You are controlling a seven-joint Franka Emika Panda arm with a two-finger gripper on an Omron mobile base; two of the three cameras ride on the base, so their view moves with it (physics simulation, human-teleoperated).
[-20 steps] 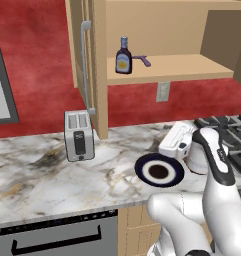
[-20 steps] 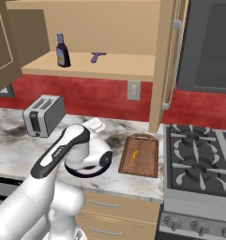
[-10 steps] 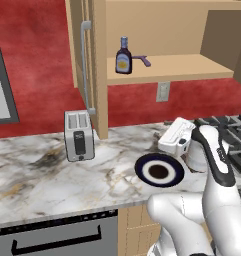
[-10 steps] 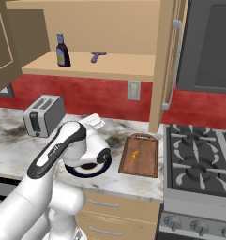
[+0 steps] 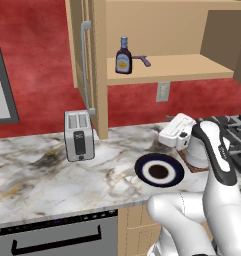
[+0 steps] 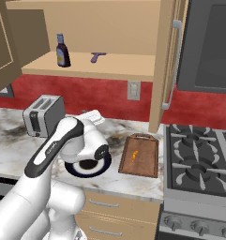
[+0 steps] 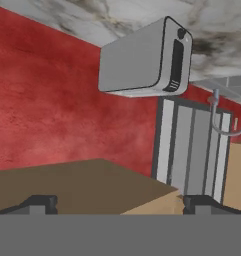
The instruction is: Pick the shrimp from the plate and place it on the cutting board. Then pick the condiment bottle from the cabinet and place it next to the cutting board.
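Since the tiny orange shrimp (image 6: pixel 135 154) lies on the flat reddish-brown wooden cutting board (image 6: pixel 141 165), lift the spread, empty pincer (image 7: pixel 120 202) slowly — then reach the small dark brown condiment bottle (image 5: pixel 123 56).

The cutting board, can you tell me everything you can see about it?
The cutting board is a flat rectangle that looks like reddish-brown wood, with a darker raised edge and a small handle at its far end. It lies flat on the marble counter, between the plate and the stove, just below the open cabinet door. A tiny orange shrimp rests on it, near the middle. In the left base view the arm hides most of it.
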